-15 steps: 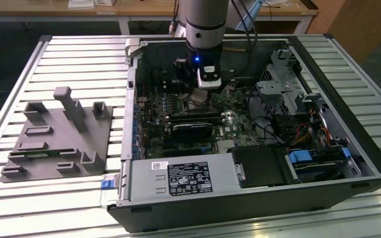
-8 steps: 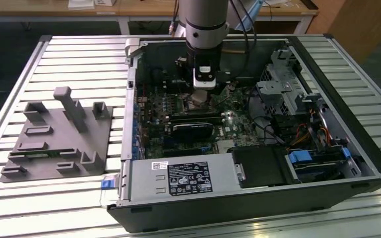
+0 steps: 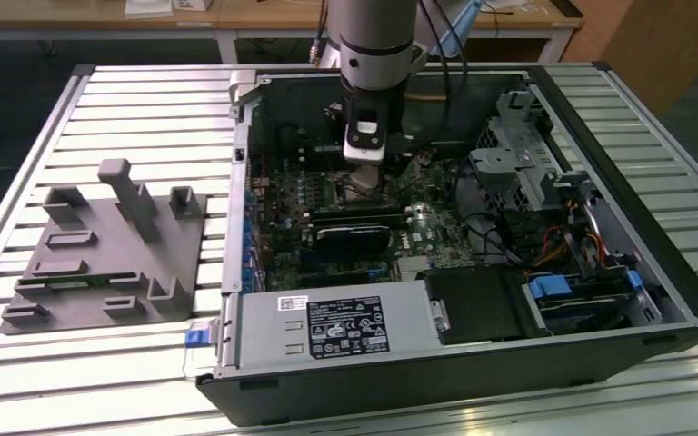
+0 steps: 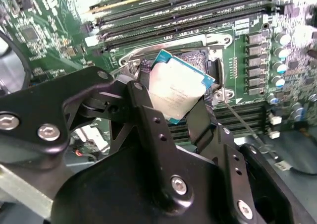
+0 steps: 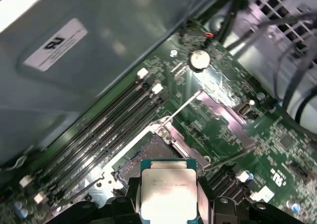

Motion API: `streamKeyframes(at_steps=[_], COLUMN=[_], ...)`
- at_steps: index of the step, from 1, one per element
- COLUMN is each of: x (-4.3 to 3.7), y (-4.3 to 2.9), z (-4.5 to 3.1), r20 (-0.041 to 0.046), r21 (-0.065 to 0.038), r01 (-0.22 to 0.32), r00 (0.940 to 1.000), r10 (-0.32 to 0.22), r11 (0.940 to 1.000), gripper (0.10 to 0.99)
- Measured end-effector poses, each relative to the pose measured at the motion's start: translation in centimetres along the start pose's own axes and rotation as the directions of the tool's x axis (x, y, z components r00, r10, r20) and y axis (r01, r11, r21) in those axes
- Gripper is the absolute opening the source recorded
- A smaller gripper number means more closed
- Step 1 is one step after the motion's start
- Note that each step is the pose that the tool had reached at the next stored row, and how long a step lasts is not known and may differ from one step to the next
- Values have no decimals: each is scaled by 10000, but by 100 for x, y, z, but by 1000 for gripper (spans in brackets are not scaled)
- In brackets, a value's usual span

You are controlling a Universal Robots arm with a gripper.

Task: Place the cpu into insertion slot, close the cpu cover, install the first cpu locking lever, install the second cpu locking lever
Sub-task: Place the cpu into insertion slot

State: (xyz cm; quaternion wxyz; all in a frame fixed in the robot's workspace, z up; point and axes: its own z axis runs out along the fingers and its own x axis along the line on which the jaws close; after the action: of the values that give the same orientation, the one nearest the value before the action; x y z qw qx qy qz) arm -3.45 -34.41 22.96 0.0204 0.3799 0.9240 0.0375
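1. My black two-fingered gripper (image 3: 365, 177) reaches down into the open black desktop computer case (image 3: 640, 272). My fingers (image 4: 148, 120) are clamped on opposite edges of the small, flat, square, silver-grey cpu (image 4: 176, 85).
2. The cpu hangs over the insertion slot (image 5: 148, 152), a square socket with a dark centre and silver metal rim on the green motherboard (image 4: 59, 30), just beside the long black memory slots (image 4: 188, 11). I cannot tell whether a corner already touches.
3. In both wrist views the chip's edges do not run parallel with the socket's rim. I judge it turned or tilted against the socket, so it needs squaring and levelling before it goes down.
4. A straight, slow descent seems best to me. Sliding sideways across the dark centre could likely bend the contacts.
5. My grip should be light and on the edges only. If the chip sits true, no pressing should be needed.
6. The thin silver wire lever (image 5: 181, 109) stands clear of the opening. What looks like the silver frame-plate cpu cover (image 5: 225, 116) lies swung back beyond it. I judge the way down free, though my fingers pass close to the rim.
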Motion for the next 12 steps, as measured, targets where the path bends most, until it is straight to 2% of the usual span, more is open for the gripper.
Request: streamKeyframes(at_steps=[6, 12], x=[0, 0], y=[0, -1], z=[6, 13], r20=[83, 166], r21=[7, 7], r01=[-953, -1875], r00=[9954, 9821], r10=[952, 1875], r11=[9955, 9823], gripper=[541, 541])
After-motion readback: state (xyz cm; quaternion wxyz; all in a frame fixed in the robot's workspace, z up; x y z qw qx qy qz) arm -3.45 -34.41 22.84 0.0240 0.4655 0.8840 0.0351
